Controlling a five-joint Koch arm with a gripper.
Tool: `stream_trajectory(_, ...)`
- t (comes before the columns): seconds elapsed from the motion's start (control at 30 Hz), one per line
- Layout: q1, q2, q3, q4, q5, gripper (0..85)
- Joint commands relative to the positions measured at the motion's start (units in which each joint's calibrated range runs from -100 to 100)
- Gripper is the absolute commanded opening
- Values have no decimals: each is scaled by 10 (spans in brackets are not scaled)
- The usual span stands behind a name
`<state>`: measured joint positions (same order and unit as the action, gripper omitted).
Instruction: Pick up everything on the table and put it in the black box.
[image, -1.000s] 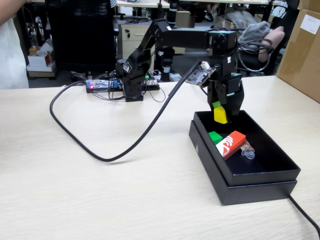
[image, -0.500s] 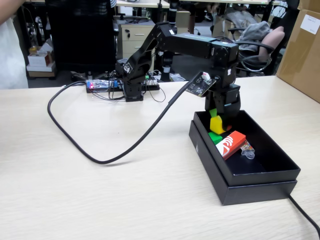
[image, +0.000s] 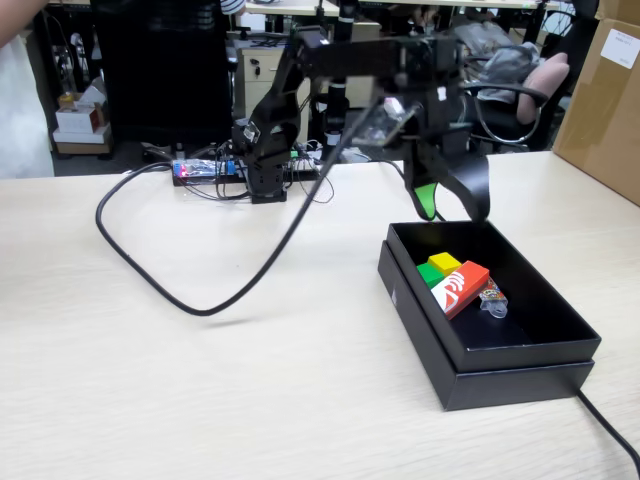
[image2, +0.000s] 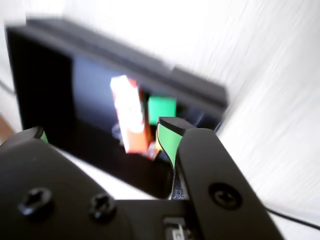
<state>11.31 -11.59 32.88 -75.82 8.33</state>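
Gripper (image: 452, 212) hangs above the black box's (image: 520, 352) far end, jaws spread wide, holding nothing; inside the box lie the yellow cube (image: 444, 264), green cube (image: 429, 274) and red block (image: 460, 288)

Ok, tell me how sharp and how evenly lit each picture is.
Fixed view: evenly lit, the table and black box sharp, only the raised arm and gripper smeared. Wrist view: blurred throughout, the table washed out to white, the red block and green cube soft.

Black arm (image: 350, 60), green-padded claw (image: 448, 205), visible screws.
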Motion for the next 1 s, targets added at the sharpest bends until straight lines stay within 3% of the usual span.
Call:
stream_trajectory(0.0, -40, -88, -32, 47, -27, 455)
stream_trajectory(0.23, -117, -87, -130, 71, -64, 495)
stream_trajectory(0.43, -126, -310, -496, 316, -107, 475)
stream_trajectory(0.57, -120, -492, -700, 396, -126, 473)
stream_trajectory(0.97, -115, -649, -926, 524, -111, 477)
